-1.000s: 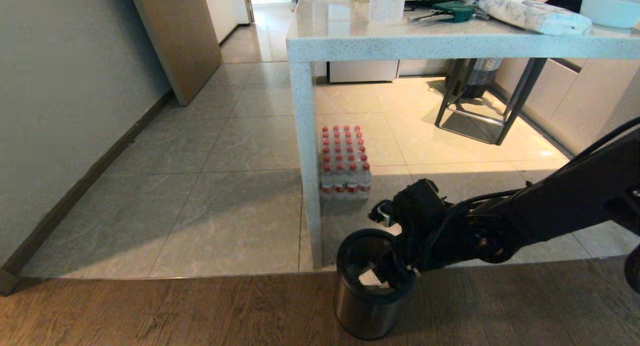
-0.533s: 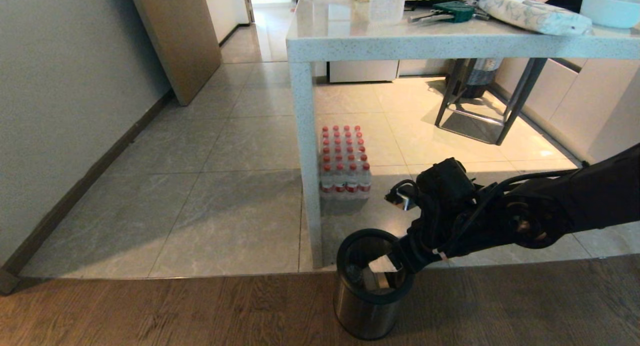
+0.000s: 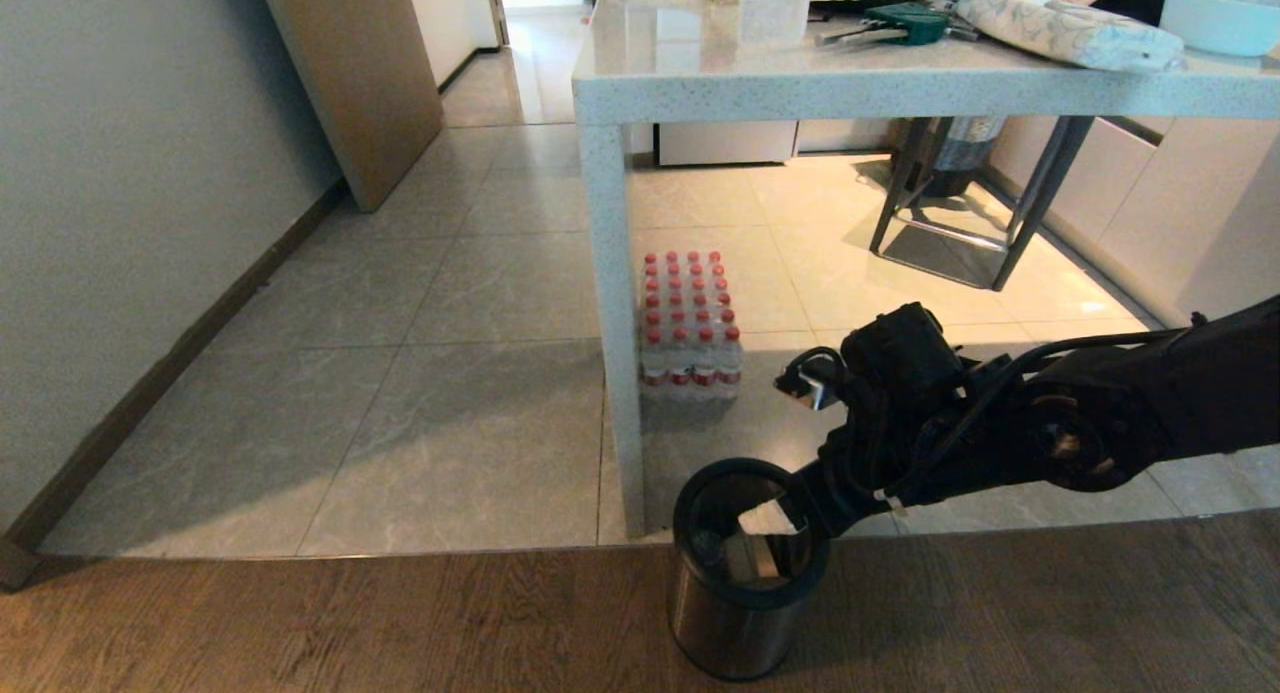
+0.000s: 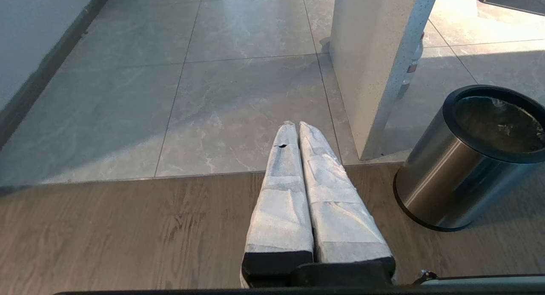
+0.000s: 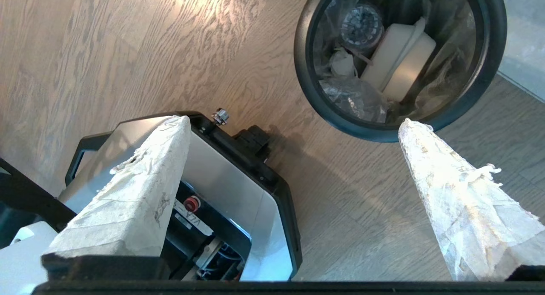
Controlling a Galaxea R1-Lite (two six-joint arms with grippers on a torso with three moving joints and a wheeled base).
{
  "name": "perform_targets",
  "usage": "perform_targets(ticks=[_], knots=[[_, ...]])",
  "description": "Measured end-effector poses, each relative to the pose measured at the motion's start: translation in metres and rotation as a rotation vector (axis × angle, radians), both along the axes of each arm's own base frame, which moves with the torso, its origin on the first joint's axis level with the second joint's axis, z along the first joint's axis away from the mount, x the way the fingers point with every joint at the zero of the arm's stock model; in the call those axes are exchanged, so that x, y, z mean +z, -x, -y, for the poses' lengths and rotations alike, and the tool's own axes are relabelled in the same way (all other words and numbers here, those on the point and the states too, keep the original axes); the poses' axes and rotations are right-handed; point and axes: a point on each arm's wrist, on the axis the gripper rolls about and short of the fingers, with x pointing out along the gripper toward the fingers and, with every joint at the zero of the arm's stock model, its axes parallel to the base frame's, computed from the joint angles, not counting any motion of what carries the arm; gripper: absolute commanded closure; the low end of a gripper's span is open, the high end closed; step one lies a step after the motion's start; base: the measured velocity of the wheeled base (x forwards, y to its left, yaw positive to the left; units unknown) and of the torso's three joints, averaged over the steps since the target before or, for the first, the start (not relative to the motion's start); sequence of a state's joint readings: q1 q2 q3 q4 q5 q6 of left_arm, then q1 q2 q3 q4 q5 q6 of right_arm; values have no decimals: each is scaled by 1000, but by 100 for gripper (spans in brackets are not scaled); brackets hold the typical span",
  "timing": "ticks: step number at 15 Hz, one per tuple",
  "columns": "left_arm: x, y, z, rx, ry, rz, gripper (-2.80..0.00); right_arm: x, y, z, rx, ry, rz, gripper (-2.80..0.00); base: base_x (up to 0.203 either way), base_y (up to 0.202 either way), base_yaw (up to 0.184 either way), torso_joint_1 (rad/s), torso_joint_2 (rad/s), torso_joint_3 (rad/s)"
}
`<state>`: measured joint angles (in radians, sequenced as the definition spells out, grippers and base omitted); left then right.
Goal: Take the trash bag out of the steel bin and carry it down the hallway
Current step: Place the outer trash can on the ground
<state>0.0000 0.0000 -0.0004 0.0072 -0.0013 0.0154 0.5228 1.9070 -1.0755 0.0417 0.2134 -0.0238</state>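
At the far left of the head view a grey wall [image 3: 120,223] ran down to a dark baseboard [image 3: 170,363], and at the upper left a tan door panel [image 3: 350,73] stood beside the hallway [image 3: 520,63], whose glossy tiles led away toward the top of the frame. Grey marble-look floor tiles [image 3: 400,423] filled the left and centre, meeting a band of wood-look flooring [image 3: 300,623] along the bottom. At centre stood a speckled white table [image 3: 900,88] with its leg [image 3: 615,323] coming down just left of a shrink-wrapped pack of red-capped bottles [image 3: 690,323]. Below the leg, at bottom centre, the steel bin [image 3: 740,573] stood on the wood-look floor, and the trash bag [image 5: 366,73] lined its inside, clear and crinkled, with pale scraps and a round lid-like item showing through it. The right gripper [image 3: 775,518] hovered over the bin's right rim, its tape-wrapped fingers [image 5: 451,193] spread wide with nothing between them; the right arm [image 3: 1100,423] stretched in from the right edge. A dark stool frame [image 3: 960,213] stood under the table at upper right. In the left wrist view the left gripper [image 4: 296,127] hung above the wood-look floor well apart from the bin, its two wrapped fingers pressed together, empty.
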Motion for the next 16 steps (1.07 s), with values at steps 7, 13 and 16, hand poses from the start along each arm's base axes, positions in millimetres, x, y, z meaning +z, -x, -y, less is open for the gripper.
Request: perform_targets(ticks=[7,13,16], knots=[[0,0,0,1,2,1,0,-4,-1,0,0,6,-4,-280,0,0,0,2,2,-116],[0,0,0,2,9,3,0,-9,-5,-3,7,16,-6,-280,0,0,0,3,4,-197],[0,0,0,1,9,3,0,-11,-5,-3,8,18,-11,-280,0,0,0,2,5,-193]])
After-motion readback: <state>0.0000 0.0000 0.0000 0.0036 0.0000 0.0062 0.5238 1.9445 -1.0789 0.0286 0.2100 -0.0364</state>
